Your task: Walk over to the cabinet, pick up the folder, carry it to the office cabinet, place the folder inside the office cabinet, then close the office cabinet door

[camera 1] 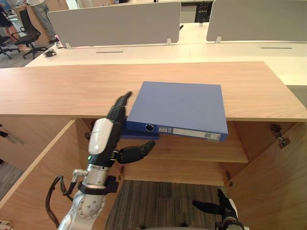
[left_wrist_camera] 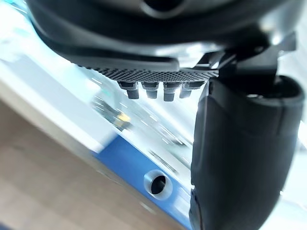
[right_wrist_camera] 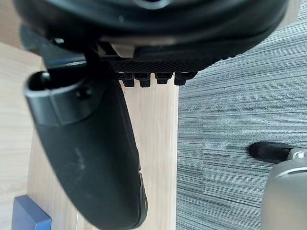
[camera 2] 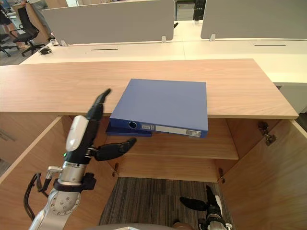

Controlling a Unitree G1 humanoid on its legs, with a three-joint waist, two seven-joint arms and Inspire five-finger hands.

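Note:
A blue folder [camera 1: 180, 108] lies flat on the wooden cabinet top [camera 1: 62, 88], its labelled spine with a ring hole [left_wrist_camera: 158, 183] jutting past the front edge. My left hand [camera 1: 103, 136] is open just left of the folder's near corner: straight fingers [camera 1: 118, 109] rise beside its left edge, and the thumb [camera 1: 136, 152] reaches out below the overhang. I cannot tell whether it touches. My right hand [camera 1: 211, 207] hangs low over the carpet, open and holding nothing. A blue folder corner [right_wrist_camera: 29, 215] shows past its thumb [right_wrist_camera: 91, 158].
Below the top the cabinet stands open, with one door swung out left [camera 1: 33, 172] and one right [camera 1: 273, 177], and a shelf [camera 1: 192, 153] inside. White desks with grey dividers [camera 1: 115, 21] stand behind. A person and an office chair [camera 1: 29, 28] are far left.

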